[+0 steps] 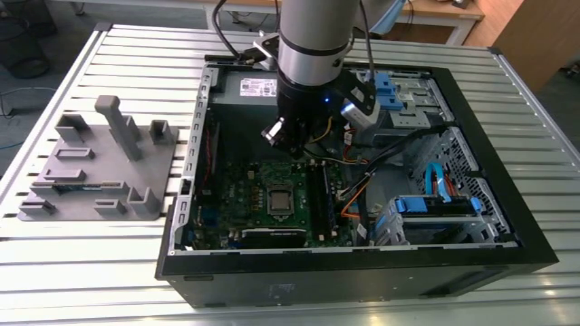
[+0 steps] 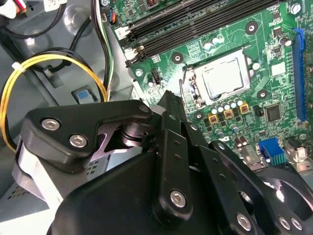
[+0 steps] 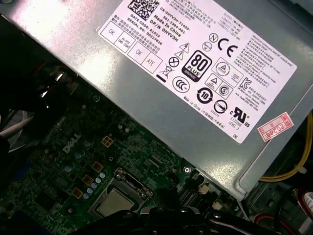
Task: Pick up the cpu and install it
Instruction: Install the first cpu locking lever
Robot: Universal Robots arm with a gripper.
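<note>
The cpu [image 1: 279,200] lies flat in its socket in the middle of the green motherboard [image 1: 238,197], silvery top up; both wrist views show it too, cpu [image 2: 222,78] and cpu [image 3: 115,203]. My gripper [image 1: 288,138] hangs inside the open computer case [image 1: 363,272], a little above the board and towards the power supply side of the socket. In the second wrist view the gripper [image 2: 167,98] has its black links drawn together to one tip, shut, with nothing held. It is apart from the cpu.
The grey power supply [image 3: 195,73] with its white label sits just beyond the board. Yellow cables [image 2: 49,63] loop beside the gripper, near black memory slots [image 2: 195,19]. Blue drive cages [image 1: 435,204] fill the case at the exterior view's right. A grey parts fixture [image 1: 100,170] stands on the slatted table.
</note>
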